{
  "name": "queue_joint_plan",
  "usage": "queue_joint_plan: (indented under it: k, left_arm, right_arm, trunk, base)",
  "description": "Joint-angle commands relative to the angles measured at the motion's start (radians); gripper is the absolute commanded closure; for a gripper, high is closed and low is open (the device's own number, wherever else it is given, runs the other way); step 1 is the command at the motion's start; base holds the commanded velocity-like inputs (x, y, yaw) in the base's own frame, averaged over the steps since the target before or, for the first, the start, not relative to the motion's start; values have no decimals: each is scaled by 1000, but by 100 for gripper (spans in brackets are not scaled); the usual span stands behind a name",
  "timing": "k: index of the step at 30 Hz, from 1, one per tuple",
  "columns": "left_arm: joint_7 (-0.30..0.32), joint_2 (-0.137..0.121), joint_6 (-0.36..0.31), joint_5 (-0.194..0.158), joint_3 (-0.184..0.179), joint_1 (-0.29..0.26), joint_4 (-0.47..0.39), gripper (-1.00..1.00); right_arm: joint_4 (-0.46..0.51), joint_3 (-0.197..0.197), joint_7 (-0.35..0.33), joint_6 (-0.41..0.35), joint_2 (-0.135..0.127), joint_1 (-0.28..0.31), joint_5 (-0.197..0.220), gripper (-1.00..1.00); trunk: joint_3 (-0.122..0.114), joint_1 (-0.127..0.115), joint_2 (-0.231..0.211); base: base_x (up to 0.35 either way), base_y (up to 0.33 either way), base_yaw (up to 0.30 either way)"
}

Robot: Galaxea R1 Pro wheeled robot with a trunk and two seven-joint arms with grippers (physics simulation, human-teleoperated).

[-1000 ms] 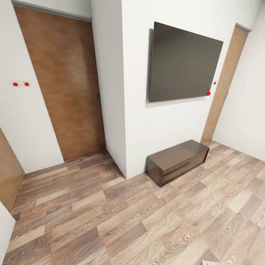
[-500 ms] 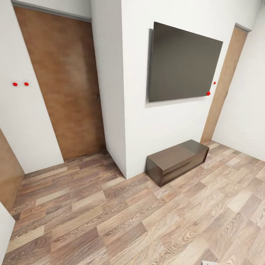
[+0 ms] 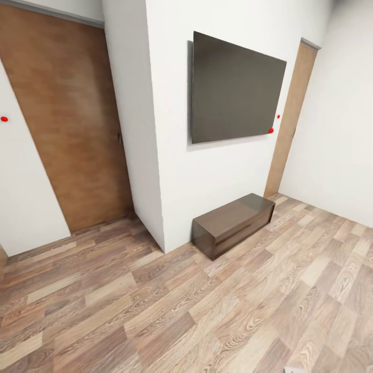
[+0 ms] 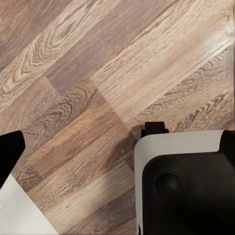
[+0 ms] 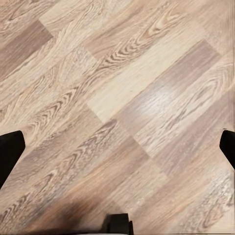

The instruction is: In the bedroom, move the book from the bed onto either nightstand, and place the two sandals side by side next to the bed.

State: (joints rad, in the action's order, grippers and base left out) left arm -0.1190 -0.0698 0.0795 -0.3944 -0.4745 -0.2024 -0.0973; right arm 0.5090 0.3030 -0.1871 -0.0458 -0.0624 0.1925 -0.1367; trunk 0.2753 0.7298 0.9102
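Both grippers point down at the wood-plank floor (image 5: 122, 98); the right gripper (image 5: 117, 147) has its fingertips spread wide apart.

We saw a wood-plank floor (image 3: 155, 311) with a slight sheen, a matt brown wooden door (image 3: 67, 119), a glossy dark wooden bench (image 3: 233, 224), and smooth white walls (image 3: 223, 171).
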Motion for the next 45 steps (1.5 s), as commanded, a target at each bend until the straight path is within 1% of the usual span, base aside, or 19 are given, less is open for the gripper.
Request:
queue_joint_plan:
  k: [1,17,33,37,40,45]
  left_arm:
    - [-4,0,2,-8,-9,0,-1,-100]
    - [-4,0,2,-8,-9,0,-1,-100]
    - [3,4,3,-13,-6,8,-1,-100]
    - [3,7,3,-14,-5,9,-4,-100]
    - [5,16,4,-14,-3,9,-6,-100]
    - [6,22,11,-14,-3,9,-8,-100]
  right_arm:
    - [2,8,-9,-5,1,1,-11,-100]
    - [2,10,-9,-5,1,1,-11,-100]
    - [3,10,-8,-5,2,1,-11,-100]
    - [3,11,-8,-5,2,2,-11,-100]
    - [3,12,-8,-5,1,1,-11,-100]
    - [3,12,-8,-5,2,1,-11,-100]
  trunk:
    - [1,0,1]
    - [1,0,1]
    - [1,0,1]
    - [1,0,1]
    - [1,0,1]
    - [1,0,1]
  base:
    - [0,0,-283]
    - [0,0,-275]
    - [0,0,-182]
    - [0,0,-166]
    - [0,0,-165]
    - [0,0,-164]
